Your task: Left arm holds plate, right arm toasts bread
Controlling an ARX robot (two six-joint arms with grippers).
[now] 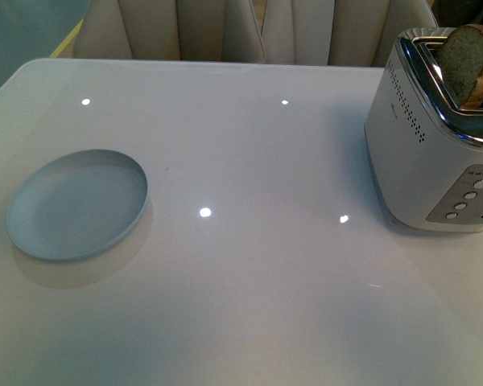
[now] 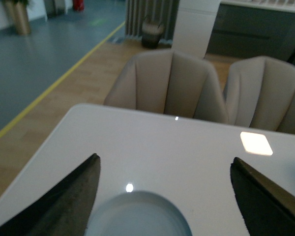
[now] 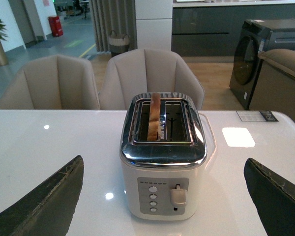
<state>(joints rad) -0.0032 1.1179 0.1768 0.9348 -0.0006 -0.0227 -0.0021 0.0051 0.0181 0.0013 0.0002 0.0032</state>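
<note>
Bread [image 1: 469,60] stands upright in the toaster [image 1: 435,153]; the pale-blue plate [image 1: 76,205] lies well apart, both grippers spread wide, empty.

Left end effector [image 2: 164,196] agape, right end effector [image 3: 162,196] agape

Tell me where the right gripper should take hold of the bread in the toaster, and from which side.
Grip the bread by its rounded top, the only part standing clear of the toaster slot. Come straight down from above, with the open right gripper turned so its fingers close on the two flat faces, not the crust edges.
</note>
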